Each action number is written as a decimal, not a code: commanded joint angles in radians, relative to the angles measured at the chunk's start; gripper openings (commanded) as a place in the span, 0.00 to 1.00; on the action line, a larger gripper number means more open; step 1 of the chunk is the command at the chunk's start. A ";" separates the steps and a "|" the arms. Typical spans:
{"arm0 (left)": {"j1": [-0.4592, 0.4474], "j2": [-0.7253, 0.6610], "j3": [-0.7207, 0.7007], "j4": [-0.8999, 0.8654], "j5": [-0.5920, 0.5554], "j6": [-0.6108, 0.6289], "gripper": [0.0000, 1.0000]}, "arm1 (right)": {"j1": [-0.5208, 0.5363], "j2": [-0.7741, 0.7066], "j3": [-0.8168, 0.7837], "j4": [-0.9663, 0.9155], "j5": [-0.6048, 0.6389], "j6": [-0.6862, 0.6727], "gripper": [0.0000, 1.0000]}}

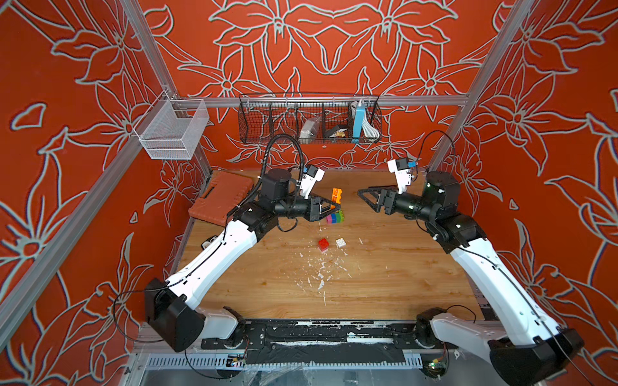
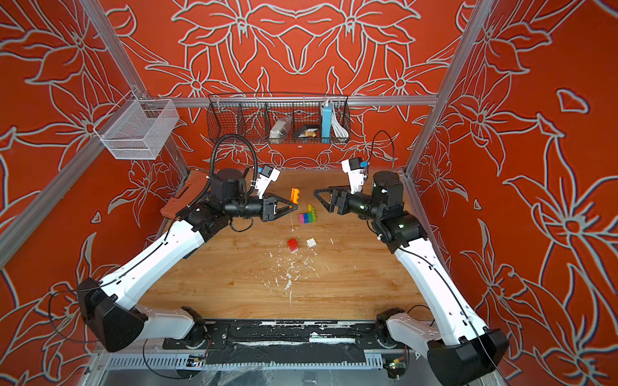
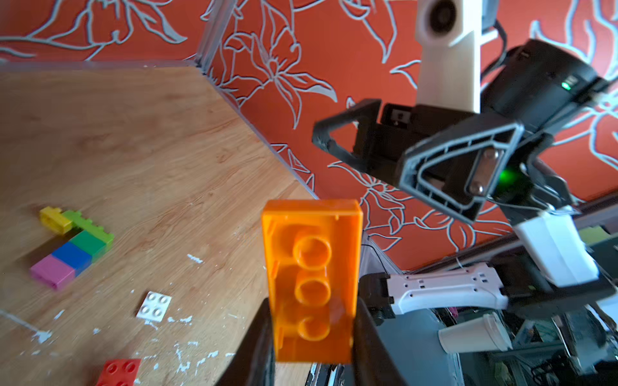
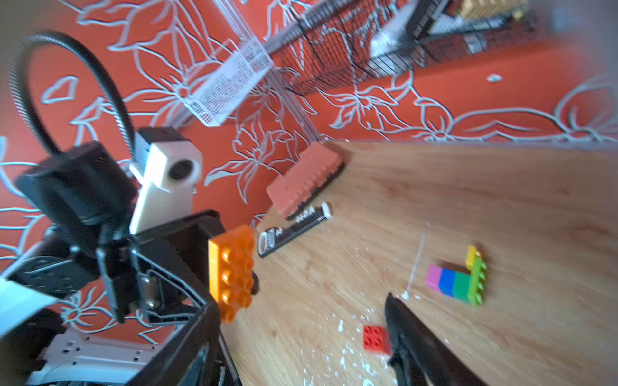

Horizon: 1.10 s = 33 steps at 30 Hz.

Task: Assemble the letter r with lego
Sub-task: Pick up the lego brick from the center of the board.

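Left tool (image 1: 335, 205) clamped on orange two-by-four plastic brick (image 1: 336, 195), held off the wooden desk (image 1: 401, 267). Right tool (image 1: 367, 200) spread wide, empty, facing it. Pink-blue-green-lime-yellow brick assembly (image 1: 335, 217) lies flat near left tool; small red brick (image 1: 323, 245) and small white brick (image 1: 340, 242) lie loose.

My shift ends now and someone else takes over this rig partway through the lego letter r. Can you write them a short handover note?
Left claw: shut on the orange brick, held up off the table.
Right claw: open and empty, in the air facing the left one.
On the table: the partial build lies flat. It is a pink-blue-green row with the lime brick across the green end and the yellow brick at the lime's tip. The red brick and white brick lie loose nearer the front.
Done: that five-brick piece.
Left: orange, red and white are not yet joined; orange probably goes on next.
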 commanded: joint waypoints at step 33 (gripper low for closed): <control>0.001 -0.113 -0.011 0.326 0.278 -0.073 0.00 | 0.201 0.066 0.106 0.365 -0.287 0.229 0.75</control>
